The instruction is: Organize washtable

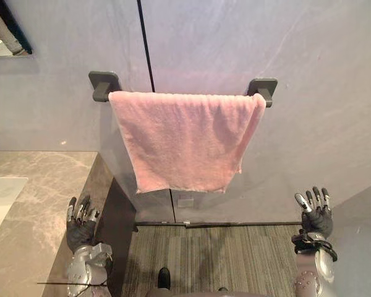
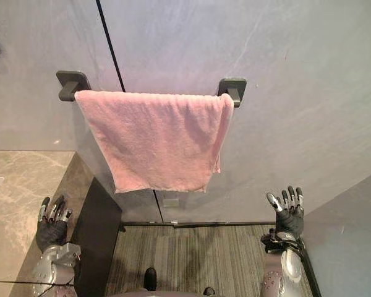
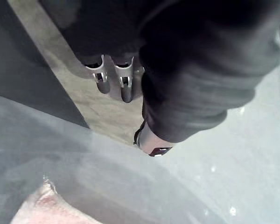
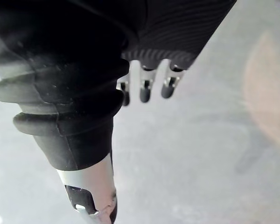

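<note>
A pink towel hangs draped over the rail on the grey wall in front of me. It is spread between the left bracket and the right bracket, and its lower hem hangs free and roughly level, clear of the floor. My left hand is raised at the lower left, fingers straight and slightly spread, holding nothing. It is just above the outer edge of the marble-patterned counter, where a white basin sits at the far left. My right hand is lifted at the lower right, fingers likewise straight and fanned, palm empty, with the wall behind it. Both hands are below the towel and well apart from it, one to either side. The dark cabinet side drops from the counter to the striped carpet, which runs to the foot of the wall. In the left wrist view my extended fingers lie over the counter and a corner of the towel shows past them. In the right wrist view my fingers reach straight out against the wall.
</note>
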Robot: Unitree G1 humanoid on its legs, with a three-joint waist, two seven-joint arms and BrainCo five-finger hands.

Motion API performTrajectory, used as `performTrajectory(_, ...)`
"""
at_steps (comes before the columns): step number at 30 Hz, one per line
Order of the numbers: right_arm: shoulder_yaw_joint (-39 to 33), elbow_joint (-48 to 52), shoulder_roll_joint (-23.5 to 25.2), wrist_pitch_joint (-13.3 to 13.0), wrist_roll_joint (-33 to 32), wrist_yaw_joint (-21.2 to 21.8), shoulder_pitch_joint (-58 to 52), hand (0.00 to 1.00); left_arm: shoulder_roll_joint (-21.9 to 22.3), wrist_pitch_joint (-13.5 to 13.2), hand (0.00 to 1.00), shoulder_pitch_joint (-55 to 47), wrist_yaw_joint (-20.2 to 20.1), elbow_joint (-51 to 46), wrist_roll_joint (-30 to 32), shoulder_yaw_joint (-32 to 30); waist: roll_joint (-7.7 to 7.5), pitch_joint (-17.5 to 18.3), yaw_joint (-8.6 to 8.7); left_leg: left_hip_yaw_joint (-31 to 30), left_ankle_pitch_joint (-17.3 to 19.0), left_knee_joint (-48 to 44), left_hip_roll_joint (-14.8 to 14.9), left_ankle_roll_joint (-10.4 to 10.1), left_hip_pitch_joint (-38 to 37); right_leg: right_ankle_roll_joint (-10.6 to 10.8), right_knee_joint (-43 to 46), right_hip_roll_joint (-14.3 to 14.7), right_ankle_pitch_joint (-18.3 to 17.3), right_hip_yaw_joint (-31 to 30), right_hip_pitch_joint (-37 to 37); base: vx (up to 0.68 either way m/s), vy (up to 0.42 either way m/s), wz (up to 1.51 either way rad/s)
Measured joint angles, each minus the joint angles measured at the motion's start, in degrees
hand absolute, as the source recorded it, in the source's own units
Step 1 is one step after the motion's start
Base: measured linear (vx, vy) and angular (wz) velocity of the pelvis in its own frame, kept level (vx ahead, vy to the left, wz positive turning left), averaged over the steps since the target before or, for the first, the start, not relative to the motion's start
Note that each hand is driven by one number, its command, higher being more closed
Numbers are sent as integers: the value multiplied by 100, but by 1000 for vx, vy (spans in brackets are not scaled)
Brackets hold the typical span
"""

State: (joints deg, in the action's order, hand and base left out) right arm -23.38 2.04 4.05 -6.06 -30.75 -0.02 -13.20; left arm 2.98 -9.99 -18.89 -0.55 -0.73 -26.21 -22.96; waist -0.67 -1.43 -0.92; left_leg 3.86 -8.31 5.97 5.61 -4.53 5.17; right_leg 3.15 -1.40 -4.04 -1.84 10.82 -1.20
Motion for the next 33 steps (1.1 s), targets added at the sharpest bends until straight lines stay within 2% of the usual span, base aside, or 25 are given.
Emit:
performTrajectory(8,-38,3,40,-142,313,-513,-456,0,146,-3,0,-362,15,-33,-1,260,89,26,-18,92,31,-2,19,40,-190,63,20,-41,-4,18,-184,19,-8,-1)
performTrajectory(12,-43,-1030,51,-126,429,-680,-541,0,148,-196,0,-268,-86,604,-49,321,209,106,-23,113,64,-1,-5,52,-322,74,42,-73,-17,28,-300,0,0,0)
performTrajectory(15,-10,-1891,50,-116,353,-731,-542,0,57,-302,0,-44,-242,1287,-291,473,370,141,-69,142,100,-1,-63,99,-512,119,125,-139,-102,67,-472,-5,8,7)
performTrajectory(19,-17,-2835,46,7,259,-710,-520,0,-169,-567,0,322,-561,1980,-149,650,382,153,-161,395,103,-1,-74,103,-543,134,296,-202,-288,198,-484,-58,19,22)
performTrajectory(22,-119,-3609,37,18,343,-648,-368,0,-388,-222,0,635,-536,3711,484,672,363,153,-111,465,102,0,-96,105,-555,149,315,-214,-299,152,-468,-26,19,-5)
performTrajectory(24,-159,-4219,41,39,519,-615,-269,0,-319,221,0,643,-409,5151,1125,751,222,170,14,499,109,0,-108,112,-561,151,297,-237,-298,111,-465,40,21,-10)
performTrajectory(25,-265,-4573,41,64,658,-617,-301,0,-181,338,0,595,-416,5428,1182,562,156,166,11,505,121,0,-126,127,-543,165,293,-232,-307,102,-454,62,10,3)
performTrajectory(27,-535,-4889,58,168,748,-626,-316,0,-281,344,0,639,-276,5488,1594,512,48,149,-45,497,121,0,-123,125,-544,165,291,-225,-310,101,-461,57,-9,1)
performTrajectory(28,-639,-4936,62,173,837,-625,-301,0,-318,356,0,657,-162,5568,1821,464,32,158,-15,517,141,0,-125,99,-566,165,292,-228,-312,59,-461,52,-16,-12)
performTrajectory(33,-710,-5447,42,282,1184,-637,-188,0,-268,519,0,753,325,5713,2846,177,87,145,3,674,207,1,-136,106,-687,168,332,-255,-306,-93,-472,50,-2,-18)
